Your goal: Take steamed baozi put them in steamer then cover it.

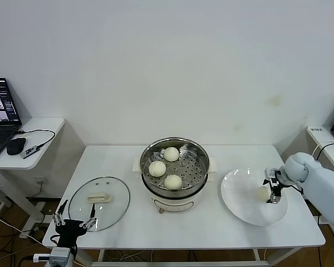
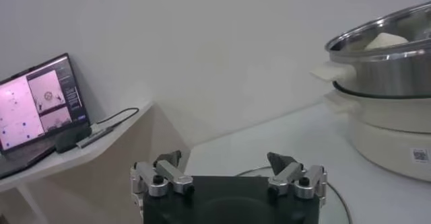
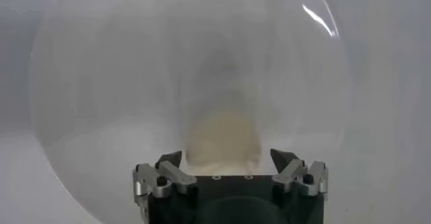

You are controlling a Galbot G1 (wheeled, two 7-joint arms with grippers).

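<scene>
Three baozi [image 1: 165, 167] in steamer [image 1: 199, 168]; fourth on plate [image 1: 239, 200], right gripper [image 1: 274, 189] wide astride it, ungripped. Cover [image 1: 99, 203] off.

Right gripper [image 1: 274, 192] lower right of head view, arm reaching in, fingers apart. Left gripper [image 1: 73, 223] parked lower left, fingers spread.
</scene>
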